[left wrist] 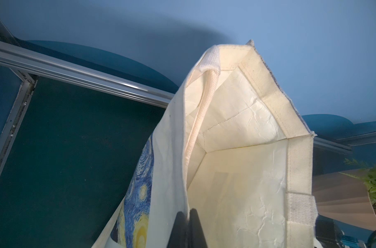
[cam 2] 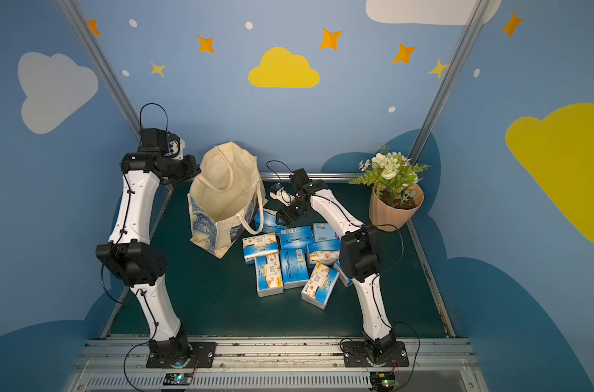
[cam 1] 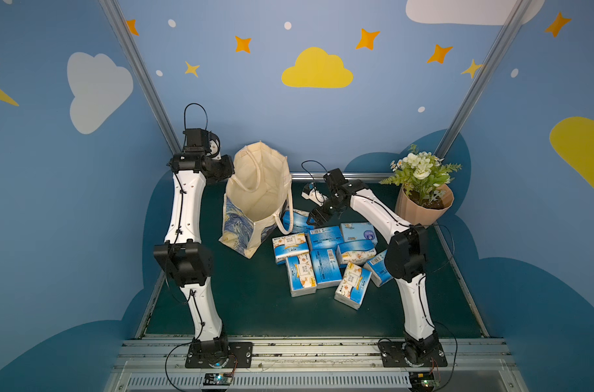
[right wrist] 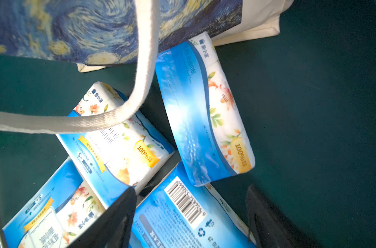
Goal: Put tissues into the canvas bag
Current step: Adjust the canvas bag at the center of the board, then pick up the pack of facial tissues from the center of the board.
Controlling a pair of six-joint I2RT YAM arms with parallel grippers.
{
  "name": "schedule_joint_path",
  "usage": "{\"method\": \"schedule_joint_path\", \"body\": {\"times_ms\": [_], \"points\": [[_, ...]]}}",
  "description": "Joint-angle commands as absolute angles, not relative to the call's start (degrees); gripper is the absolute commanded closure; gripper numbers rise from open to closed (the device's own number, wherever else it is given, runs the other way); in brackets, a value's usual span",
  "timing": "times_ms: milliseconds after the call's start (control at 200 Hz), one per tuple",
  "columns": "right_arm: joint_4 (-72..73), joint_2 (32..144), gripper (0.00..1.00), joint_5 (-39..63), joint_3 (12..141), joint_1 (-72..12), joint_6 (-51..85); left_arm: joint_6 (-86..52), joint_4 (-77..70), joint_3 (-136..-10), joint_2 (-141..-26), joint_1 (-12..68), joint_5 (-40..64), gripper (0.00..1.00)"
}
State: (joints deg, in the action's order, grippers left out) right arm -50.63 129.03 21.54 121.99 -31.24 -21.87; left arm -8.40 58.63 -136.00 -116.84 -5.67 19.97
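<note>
The canvas bag stands open at the back left of the green mat, cream inside with a blue-yellow swirl print outside. My left gripper is shut on the bag's rim and holds that side up. Several blue-and-white tissues lie in a heap right of the bag. My right gripper hangs open over the packs nearest the bag, above a barcode pack. Nothing sits between its fingers. A pack with orange flowers lies against the bag, under a loose handle.
A beige faceted flowerpot with white flowers stands at the back right. A metal rail runs along the mat's back edge. The right arm's elbow hangs over the rightmost packs.
</note>
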Motion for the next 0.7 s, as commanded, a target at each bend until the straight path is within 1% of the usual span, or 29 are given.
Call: {"method": "schedule_joint_path", "body": {"times_ms": [0, 135, 326, 521, 696], "points": [[-49.56, 132.23, 0.17, 24.22, 125.58, -31.72, -22.24, -8.53, 60.27, -139.45, -117.98, -5.54, 21.97, 0.96], [-49.80, 135.61, 0.16, 24.31, 128.95, -32.06, -22.11, -8.41, 61.43, -141.70, -118.92, -5.36, 22.54, 0.97], [-48.76, 138.46, 0.14, 20.90, 130.17, -32.34, -21.95, -8.24, 61.65, -143.07, -119.52, -4.92, 23.38, 0.97], [-49.39, 137.43, 0.14, 21.11, 127.70, -32.83, -22.83, -8.15, 61.98, -144.14, -120.28, -4.51, 23.71, 0.97], [-48.72, 137.02, 0.15, 15.45, 125.74, -33.48, -23.36, -8.07, 61.62, -144.16, -120.98, -3.19, 23.95, 0.96]]}}
